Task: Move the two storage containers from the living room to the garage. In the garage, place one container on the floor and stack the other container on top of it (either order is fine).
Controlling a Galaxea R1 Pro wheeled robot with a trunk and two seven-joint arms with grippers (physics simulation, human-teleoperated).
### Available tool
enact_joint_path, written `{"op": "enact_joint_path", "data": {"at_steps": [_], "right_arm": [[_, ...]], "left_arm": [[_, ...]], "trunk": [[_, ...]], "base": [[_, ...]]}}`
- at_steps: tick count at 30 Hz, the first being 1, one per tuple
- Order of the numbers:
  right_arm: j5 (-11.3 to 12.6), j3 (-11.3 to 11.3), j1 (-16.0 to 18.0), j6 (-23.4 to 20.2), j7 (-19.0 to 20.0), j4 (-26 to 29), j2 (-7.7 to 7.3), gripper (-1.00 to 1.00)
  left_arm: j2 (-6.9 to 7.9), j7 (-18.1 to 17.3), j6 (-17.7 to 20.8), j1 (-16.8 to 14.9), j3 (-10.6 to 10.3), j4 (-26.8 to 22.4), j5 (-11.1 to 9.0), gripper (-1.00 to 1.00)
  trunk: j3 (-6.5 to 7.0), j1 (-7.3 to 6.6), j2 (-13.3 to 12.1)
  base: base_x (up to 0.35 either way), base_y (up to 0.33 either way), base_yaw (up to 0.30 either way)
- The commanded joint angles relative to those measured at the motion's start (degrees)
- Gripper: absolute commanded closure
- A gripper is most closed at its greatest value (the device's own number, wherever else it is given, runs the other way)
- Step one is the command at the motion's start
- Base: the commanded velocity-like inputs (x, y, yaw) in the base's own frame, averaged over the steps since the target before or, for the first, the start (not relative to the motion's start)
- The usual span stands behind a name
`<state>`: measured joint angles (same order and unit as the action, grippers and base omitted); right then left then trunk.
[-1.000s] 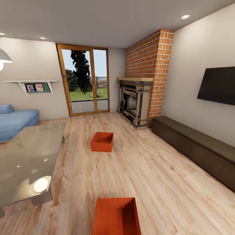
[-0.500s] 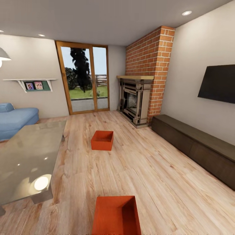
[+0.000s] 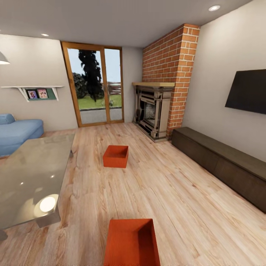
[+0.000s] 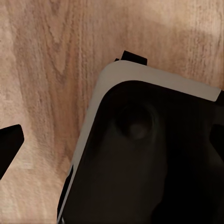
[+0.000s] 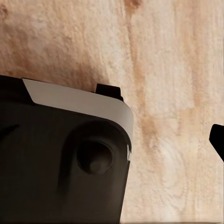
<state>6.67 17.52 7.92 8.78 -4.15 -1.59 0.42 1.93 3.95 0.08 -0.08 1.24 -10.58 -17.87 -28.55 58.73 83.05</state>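
Head view: the nearer storage container (image 3: 132, 242) lies dead ahead on the wood floor (image 3: 177, 199), the farther container (image 3: 116, 156) beyond it. Neither tool's state can be told.

wood plank floor (image 3: 177, 192) | near container (image 3: 132, 242) | far container (image 3: 116, 156) | glass table (image 3: 29, 181) | dark cabinet (image 3: 221, 162)
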Motion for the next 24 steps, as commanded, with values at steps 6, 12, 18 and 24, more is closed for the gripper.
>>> {"op": "enact_joint_path", "data": {"at_steps": [6, 12, 18, 24], "right_arm": [[0.6, 0.3, 0.1, 0.2, 0.3, -0.2, 0.02, -1.0], [0.7, 0.2, 0.1, 0.2, 0.4, -0.2, 0.02, -1.0], [0.8, 0.1, 0.1, 0.1, 0.3, -0.2, 0.02, -1.0], [0.9, 0.0, 0.1, 0.1, 0.1, -0.2, 0.02, -1.0]], "left_arm": [[-0.07, 0.1, 0.0, 0.0, 0.2, -0.1, -0.1, -1.0], [-0.08, 0.1, 0.0, 0.0, 0.1, -0.1, -0.2, -1.0], [-0.08, 0.1, 0.0, 0.0, 0.1, -0.1, 0.0, -1.0], [-0.08, 0.1, 0.0, 0.0, 0.2, -0.1, -0.1, -1.0]], "trunk": [[-0.61, 0.0, 0.0], [-1.17, 0.0, 0.0], [-1.73, 0.0, 0.0], [-2.28, 0.0, 0.0]], "base": [[0.0, 0.0, 0.0], [0.0, 0.0, 0.0], [0.0, 0.0, 0.0], [0.0, 0.0, 0.0]]}}
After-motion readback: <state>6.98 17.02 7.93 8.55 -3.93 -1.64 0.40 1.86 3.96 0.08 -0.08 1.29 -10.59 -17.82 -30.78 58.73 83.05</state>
